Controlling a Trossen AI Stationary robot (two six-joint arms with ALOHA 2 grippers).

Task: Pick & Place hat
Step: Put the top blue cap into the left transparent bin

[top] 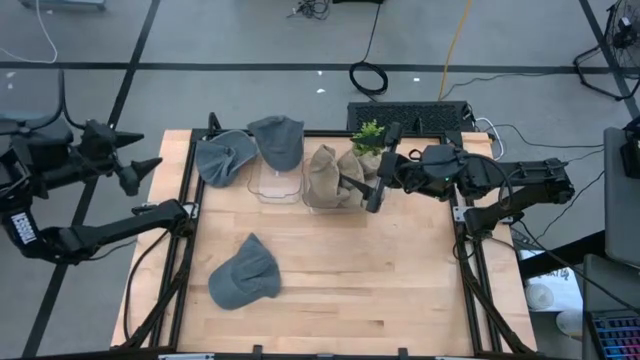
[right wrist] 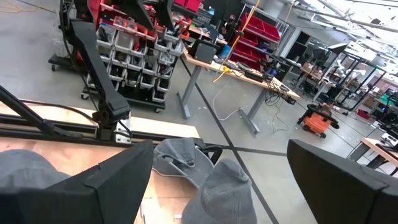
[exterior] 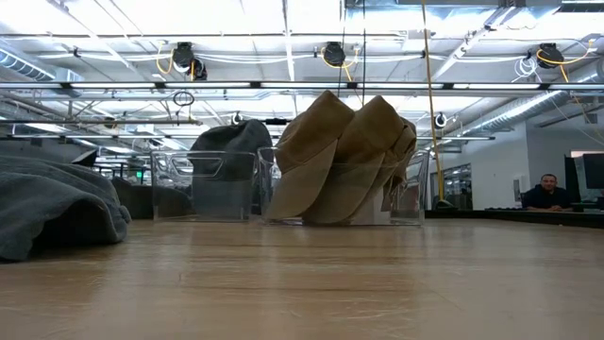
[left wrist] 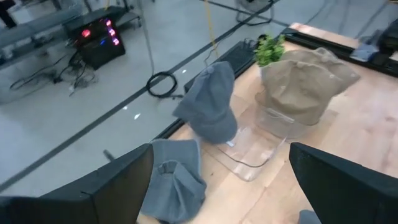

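Observation:
Two tan hats (top: 333,175) stand packed in a clear bin (exterior: 406,203) at the table's far middle. A grey hat (top: 277,140) leans with its lower part in a second clear bin (top: 275,186) just left of them. Another grey hat (top: 222,157) lies by the far left corner, and a third (top: 243,272) lies flat nearer the front left. My right gripper (top: 381,168) hangs open above the tan hats' right side, touching nothing; the right wrist view (right wrist: 219,146) shows grey hats in the distance between its fingers. My left gripper (top: 150,151) is open off the table's left edge, pointing at the grey hats (left wrist: 211,106).
A small green plant (top: 368,137) stands just behind the tan hats. Black rails (top: 182,250) run along the table's left and right sides. Bare wood (top: 380,280) spreads over the near right half. A person (exterior: 547,194) sits far off in the room.

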